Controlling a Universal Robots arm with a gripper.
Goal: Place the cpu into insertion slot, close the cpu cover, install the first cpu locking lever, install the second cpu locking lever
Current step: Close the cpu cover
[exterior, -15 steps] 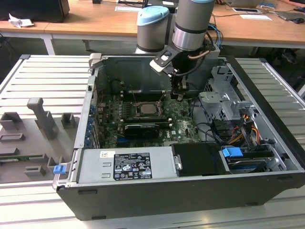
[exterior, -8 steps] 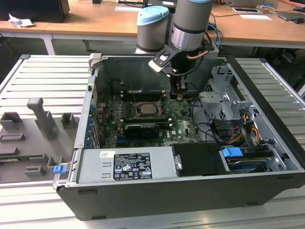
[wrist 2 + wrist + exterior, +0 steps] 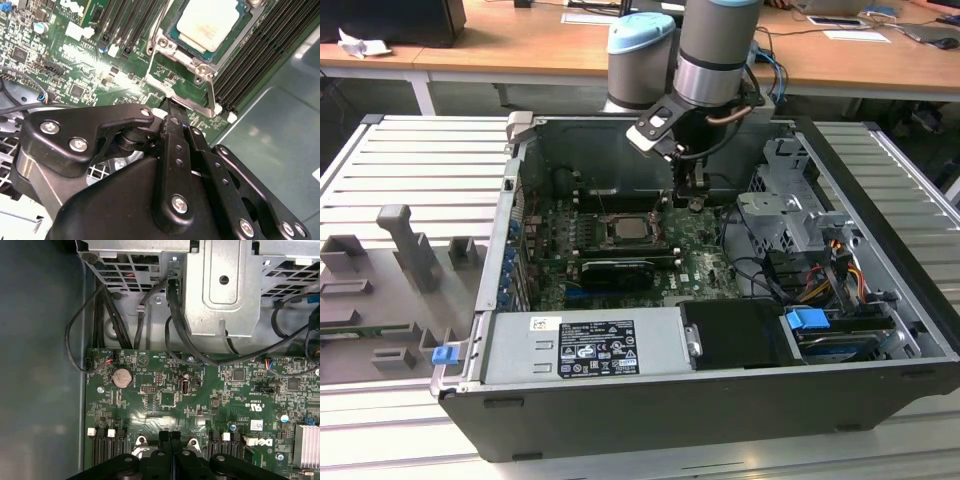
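The cpu (image 3: 627,229): exterior view, we see it seated in the insertion slot (image 3: 656,222), beside the pincer (image 3: 692,198).
Second wrist view: cpu cover (image 3: 182,54) still raised; its edge (image 3: 211,95) at pincer tips, apparently unlatched.
First wrist view: pincer (image 3: 170,436) closed; cover and levers left, we judge.
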